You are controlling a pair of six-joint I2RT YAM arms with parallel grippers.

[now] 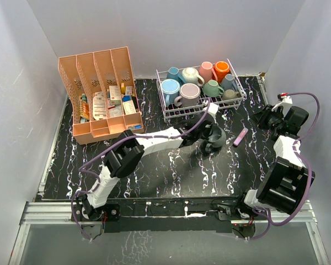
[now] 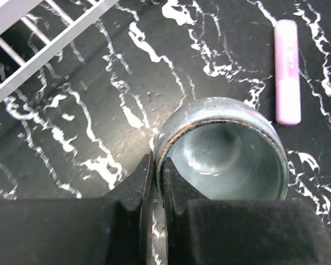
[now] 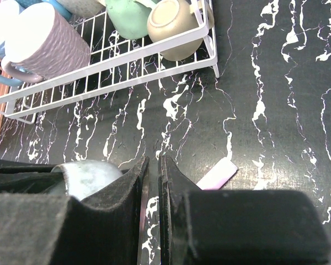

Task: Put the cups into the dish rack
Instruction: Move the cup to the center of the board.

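A dark grey cup point(image 1: 215, 138) stands on the black marbled table just in front of the dish rack point(image 1: 201, 112). My left gripper point(image 1: 207, 132) is shut on it. In the left wrist view one finger is inside the grey cup point(image 2: 226, 157) and the other outside, so the left gripper point(image 2: 157, 163) pinches the near rim wall. Several cups sit in the white wire rack, among them a light blue one point(image 1: 170, 88), a lilac one point(image 1: 188, 94) and an orange one point(image 1: 221, 70). My right gripper point(image 1: 263, 117) hovers at the right of the table, shut and empty point(image 3: 153, 160).
A small pink stick point(image 1: 240, 136) lies on the table right of the grey cup, also seen as the stick point(image 2: 287, 72). A salmon slotted organizer point(image 1: 99, 94) with small packets stands at the back left. Grey walls enclose the table.
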